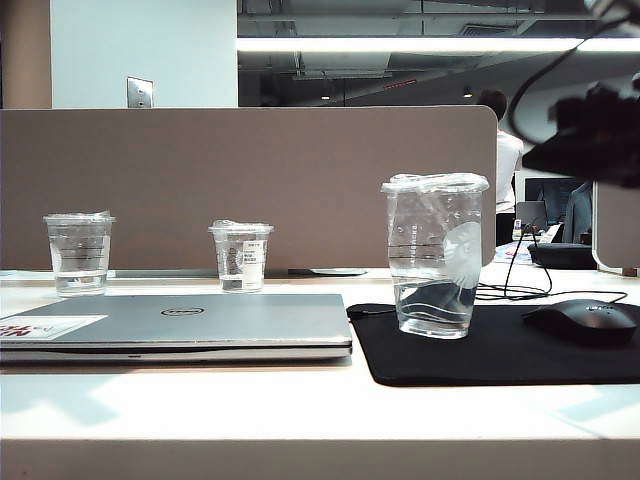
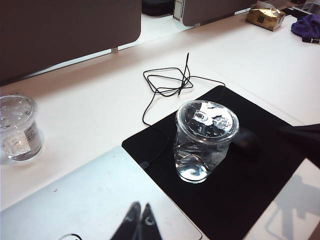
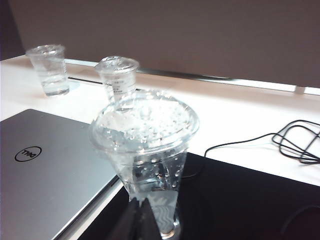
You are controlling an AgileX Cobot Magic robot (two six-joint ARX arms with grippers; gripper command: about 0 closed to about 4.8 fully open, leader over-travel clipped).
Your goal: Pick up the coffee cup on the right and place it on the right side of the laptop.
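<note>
The coffee cup (image 1: 435, 255), tall, clear and lidded with a round whitish logo, stands upright on a black mouse pad (image 1: 520, 360) just right of the shut silver Dell laptop (image 1: 200, 320). In the right wrist view my right gripper (image 3: 140, 200) is shut and empty, its tips low in front of the coffee cup (image 3: 145, 130), beside the laptop (image 3: 50, 170). The left wrist view shows my left gripper (image 2: 142, 207) shut and empty over the laptop (image 2: 90, 200) lid, apart from the coffee cup (image 2: 202, 145). Only a dark blur of the right arm (image 1: 590, 130) shows at the exterior view's upper right.
Two shorter clear cups (image 1: 79, 252) (image 1: 241, 256) stand behind the laptop by the brown partition (image 1: 250, 180). A black mouse (image 1: 585, 320) lies on the pad right of the coffee cup. A black cable (image 2: 167, 82) coils on the white table behind the pad.
</note>
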